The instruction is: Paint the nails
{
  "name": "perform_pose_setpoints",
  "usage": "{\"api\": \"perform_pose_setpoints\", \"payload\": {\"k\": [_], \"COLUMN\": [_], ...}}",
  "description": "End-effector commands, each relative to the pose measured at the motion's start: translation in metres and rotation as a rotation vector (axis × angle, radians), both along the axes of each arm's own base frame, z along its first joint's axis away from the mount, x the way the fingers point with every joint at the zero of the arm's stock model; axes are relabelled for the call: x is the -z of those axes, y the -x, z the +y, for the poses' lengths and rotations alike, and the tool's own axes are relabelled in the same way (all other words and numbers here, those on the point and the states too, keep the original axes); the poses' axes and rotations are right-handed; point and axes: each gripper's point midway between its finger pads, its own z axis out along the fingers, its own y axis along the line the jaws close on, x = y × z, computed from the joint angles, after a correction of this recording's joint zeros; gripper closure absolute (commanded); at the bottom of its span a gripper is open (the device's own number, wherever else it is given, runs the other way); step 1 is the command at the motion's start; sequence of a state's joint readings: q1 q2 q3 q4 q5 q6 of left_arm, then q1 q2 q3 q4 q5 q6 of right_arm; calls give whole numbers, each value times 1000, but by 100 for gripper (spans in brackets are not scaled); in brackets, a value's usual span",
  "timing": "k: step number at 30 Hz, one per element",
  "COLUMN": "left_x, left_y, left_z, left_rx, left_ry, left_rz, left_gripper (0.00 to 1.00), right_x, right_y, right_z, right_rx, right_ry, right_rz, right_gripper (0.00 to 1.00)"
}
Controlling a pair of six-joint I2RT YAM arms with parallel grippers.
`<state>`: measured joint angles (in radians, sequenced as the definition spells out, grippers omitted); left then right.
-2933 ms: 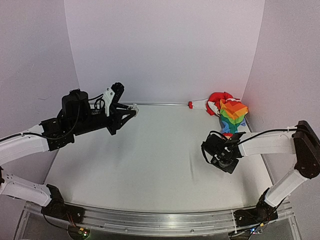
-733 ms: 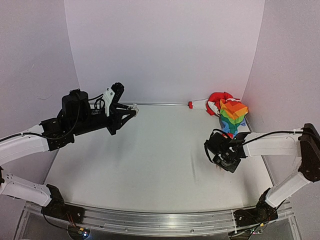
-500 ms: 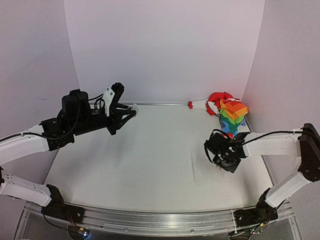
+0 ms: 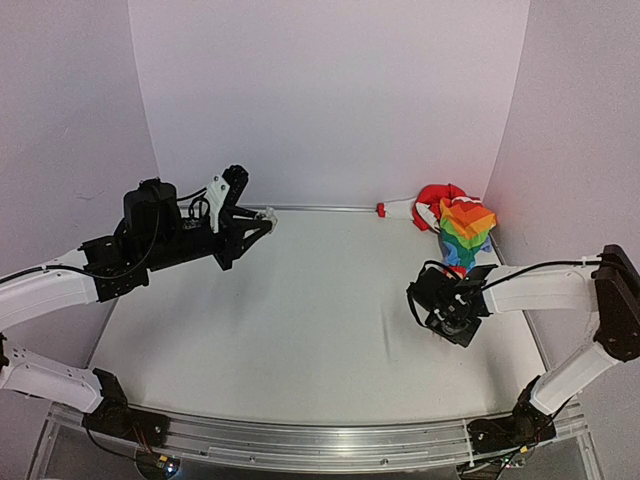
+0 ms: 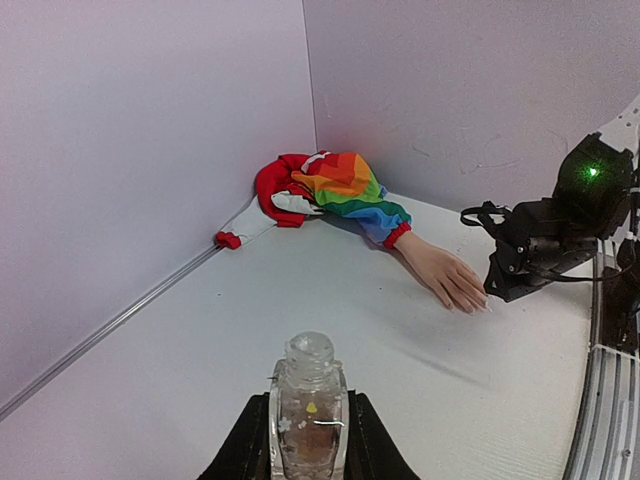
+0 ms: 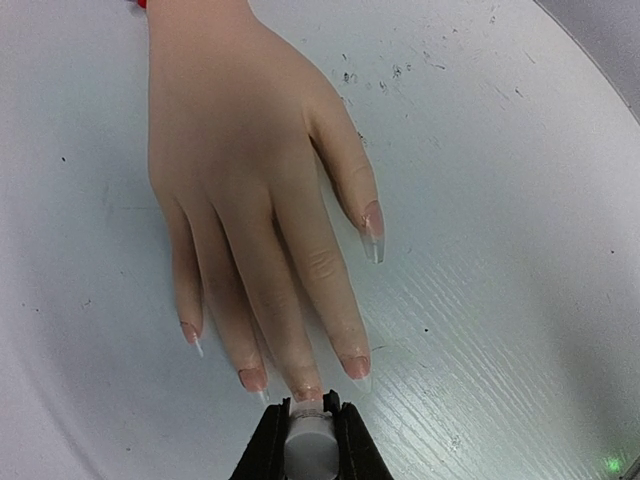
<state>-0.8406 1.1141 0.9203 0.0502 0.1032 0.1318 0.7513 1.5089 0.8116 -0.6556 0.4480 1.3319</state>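
The pale fake hand (image 6: 250, 180) lies palm down on the white table, its fingers pointing at my right gripper (image 6: 308, 408). That gripper is shut on a grey-white brush cap (image 6: 308, 445), whose front end sits at the middle finger's nail (image 6: 306, 393). The other nails (image 6: 354, 365) are long and clear-tipped. The rainbow sleeve (image 4: 466, 225) and red cuff (image 5: 398, 236) lie toward the back right corner. My left gripper (image 5: 308, 400) is shut on a small clear bottle (image 5: 309, 420), held above the table at the back left (image 4: 262, 217). In the top view my right gripper (image 4: 440, 325) hides the hand.
A red and white cloth bundle (image 4: 432, 203) lies in the back right corner behind the sleeve. White walls (image 4: 330, 100) close the table at the back and sides. A metal rail (image 4: 300, 440) runs along the near edge.
My right gripper has shifted a little over the fake hand's fingertips with the cap. The left arm and bottle have not moved.
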Motion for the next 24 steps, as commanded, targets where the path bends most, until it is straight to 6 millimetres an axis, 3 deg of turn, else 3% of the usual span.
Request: {"api": "perform_pose_setpoints", "payload": {"k": [1,24], "left_x": [-16,-17], "left_y": [0,1], "left_z": [1,2], "left_rx": [6,5], "left_ry": [31,31], "left_rz": [-38,-39], "left_gripper": [100,100], "right_x": [-2,3], "right_y": [-3,4], "right_z": [-4,-2], "right_rx": [21,-1], "right_ry": [31,17], "right_rz": [-4,36], "right_gripper": [100,100]}}
